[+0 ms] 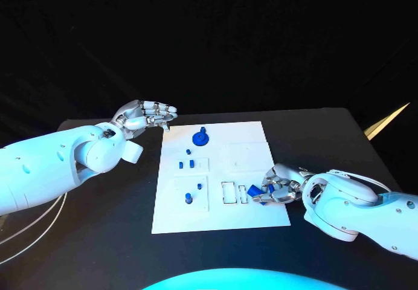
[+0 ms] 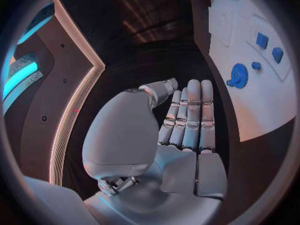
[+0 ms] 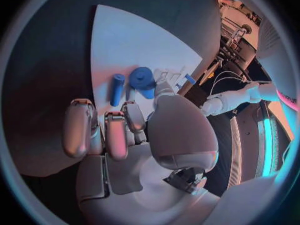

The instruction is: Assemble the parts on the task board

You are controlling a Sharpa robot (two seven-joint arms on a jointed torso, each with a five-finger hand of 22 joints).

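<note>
While the left hand (image 1: 146, 115) hangs over the black table (image 1: 104, 241) just off the far left corner of the task board (image 1: 222, 214), its fingers lie straight and side by side with nothing in them, as the left wrist view shows; they are together, not gripping. The round blue gear-like part (image 1: 200, 139) lies on the board near that hand, apart from it.

Right hand (image 1: 280, 185) sits at the board's right edge, near the near end. Fingers are curled in around a blue part (image 1: 255, 191), which shows between fingertips and palm; the hand holds it. In the right wrist view a chunky blue part (image 3: 142, 80) sits right at the thumb tip (image 3: 164, 87), and a slim blue cylinder (image 3: 116, 89) stands upright on the board just beside it.

Two small blue blocks (image 1: 185, 163) stand in a recessed panel mid-board; a blue peg (image 1: 188, 197) stands in the panel nearer the robot.
</note>
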